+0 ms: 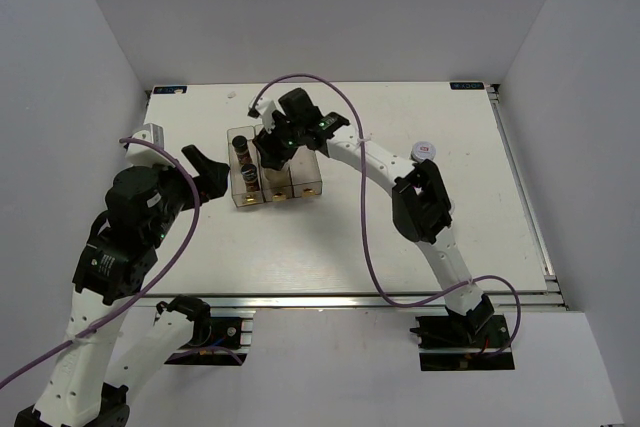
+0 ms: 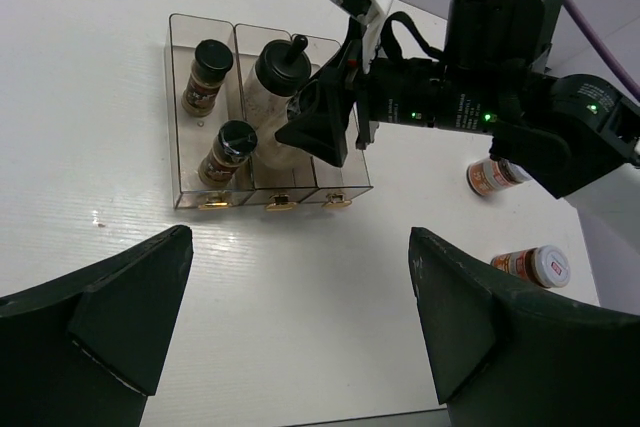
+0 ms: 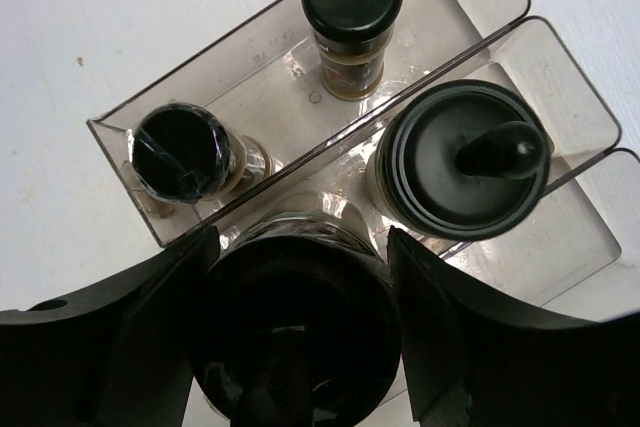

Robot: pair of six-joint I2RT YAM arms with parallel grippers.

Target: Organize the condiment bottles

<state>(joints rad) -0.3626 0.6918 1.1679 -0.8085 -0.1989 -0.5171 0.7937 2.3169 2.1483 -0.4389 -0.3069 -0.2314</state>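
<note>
Right wrist view has the right gripper (image 3: pixel 297 342) clamped around a black-capped clear jar (image 3: pixel 295 277) at the middle bay of the clear three-compartment plastic rack (image 3: pixel 275 112). It looks light, rigid and slick, so a hold around the cap suits it; the left gripper (image 1: pixel 206 169) gapes wide, left of the rack.

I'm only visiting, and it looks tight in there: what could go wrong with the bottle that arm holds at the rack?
The right tool grips a bottle close beside the knobbed bottle in the middle slot, so it might knock that one over. Its fingers hang near the walls of the rack, so they could catch a wall and drag the rack.
</note>
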